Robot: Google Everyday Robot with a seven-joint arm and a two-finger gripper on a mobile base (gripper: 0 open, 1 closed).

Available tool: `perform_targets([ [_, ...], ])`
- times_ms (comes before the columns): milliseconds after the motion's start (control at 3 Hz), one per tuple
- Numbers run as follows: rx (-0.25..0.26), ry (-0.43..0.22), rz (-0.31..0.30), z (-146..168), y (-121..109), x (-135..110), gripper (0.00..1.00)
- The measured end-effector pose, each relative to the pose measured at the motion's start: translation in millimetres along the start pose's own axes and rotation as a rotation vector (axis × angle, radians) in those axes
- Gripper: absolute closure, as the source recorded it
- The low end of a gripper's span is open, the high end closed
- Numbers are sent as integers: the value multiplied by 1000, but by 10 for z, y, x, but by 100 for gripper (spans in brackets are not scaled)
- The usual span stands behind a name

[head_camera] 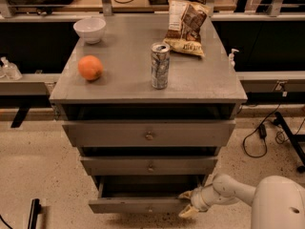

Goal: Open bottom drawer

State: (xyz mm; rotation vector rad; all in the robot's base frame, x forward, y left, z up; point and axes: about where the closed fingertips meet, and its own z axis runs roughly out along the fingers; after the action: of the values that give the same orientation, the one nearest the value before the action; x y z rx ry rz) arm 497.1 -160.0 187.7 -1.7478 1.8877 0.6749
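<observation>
**Bottom drawer (138, 205) partway out, gripper (187, 203) at its right end**

Sits lowest of three in the grey cabinet (209, 82), with the slimmest, narrowest front and a small round knob (150, 209) at its centre. Juts forward of the two fronts above, baring a dark strip of interior behind its own front.

Meets the gripper at the right end of that front. Shows pale fingers (187, 194) spread apart, one by the front's top edge and the other by its bottom edge, with the end of the front between them. Cannot tell whether either finger presses on the front. Comes in from the lower right on a white arm (233, 190), joined to the rounded white robot body (281, 206) in the corner of the view.

Directly above: the mid-sized drawer (119, 166), then the tallest, widest drawer (109, 134), each with a central knob and a dark gap over its front.

On the cabinet top: an orange (90, 67) near the left edge, a white bowl (90, 29) at the back left, a drink can (160, 66) upright near the middle, and a chip bag (187, 27) lying at the back right, just behind the can.

Below and around: speckled floor (38, 175), with black cables (255, 140) trailing to the right of the cabinet.
</observation>
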Motion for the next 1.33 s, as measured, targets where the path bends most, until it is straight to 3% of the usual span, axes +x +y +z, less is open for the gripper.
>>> perform_targets([
  [333, 0, 0, 0, -2, 0, -2, 1],
  [667, 0, 0, 0, -2, 0, -2, 0],
  [1000, -34, -5, 4, 68, 37, -25, 0],
  [1333, -73, 31, 10, 111, 208, -4, 25],
])
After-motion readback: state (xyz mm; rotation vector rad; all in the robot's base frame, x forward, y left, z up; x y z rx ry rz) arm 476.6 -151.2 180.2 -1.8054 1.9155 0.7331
